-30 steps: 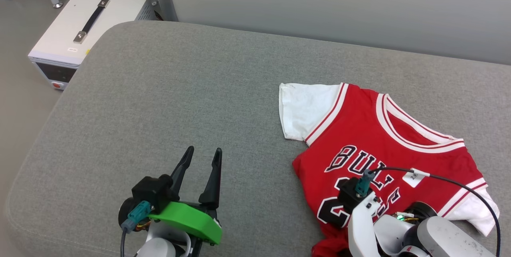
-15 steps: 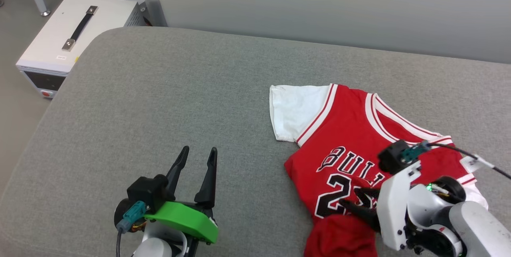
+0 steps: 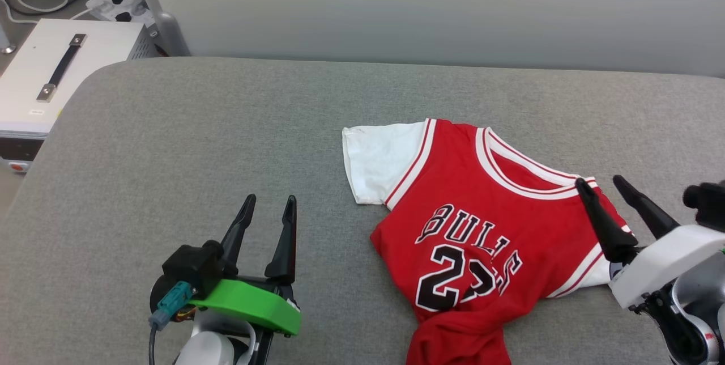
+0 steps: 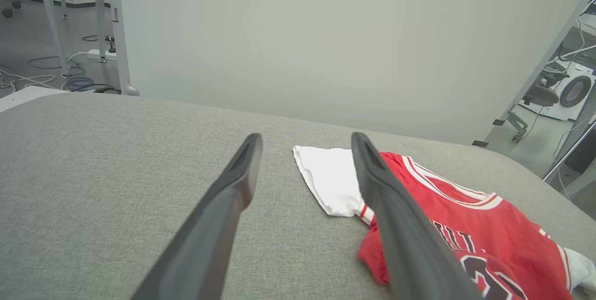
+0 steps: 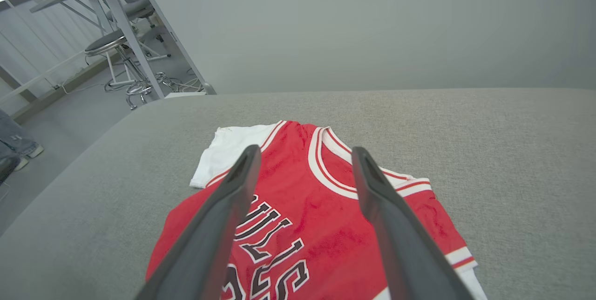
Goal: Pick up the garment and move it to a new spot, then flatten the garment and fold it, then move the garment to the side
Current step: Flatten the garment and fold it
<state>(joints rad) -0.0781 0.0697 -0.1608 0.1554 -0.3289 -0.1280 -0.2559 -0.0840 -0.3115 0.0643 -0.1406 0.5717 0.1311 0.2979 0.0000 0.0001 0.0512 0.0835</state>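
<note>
The left gripper stands released, its two dark fingers spread with nothing between them, over bare cushion. The garment lies off to its right and slightly ahead, apart from it. In the left wrist view the same gripper has the garment beyond its right finger, the white sleeve nearest. The right gripper is also released and empty. Its fingertips are over the garment's shoulder at the end of the collar trim, and the other white sleeve sits just below its left finger. Whether the tips touch the cloth cannot be told. Along the right gripper, the garment spreads ahead of and beneath the fingers, front up. The collar is between the fingertips and the black lettering is nearer the wrist. The hem, on the side closest to the robot, is bunched into a red fold rather than flat. Everything rests on a wide grey fabric cushion with a rounded corner ahead and left of the left gripper. Past that corner stands a white box with a black handle, and a power strip with cables lies on the floor. A plain pale wall runs behind the cushion. The right wrist view also shows a stool and a person's shoe far left.
</note>
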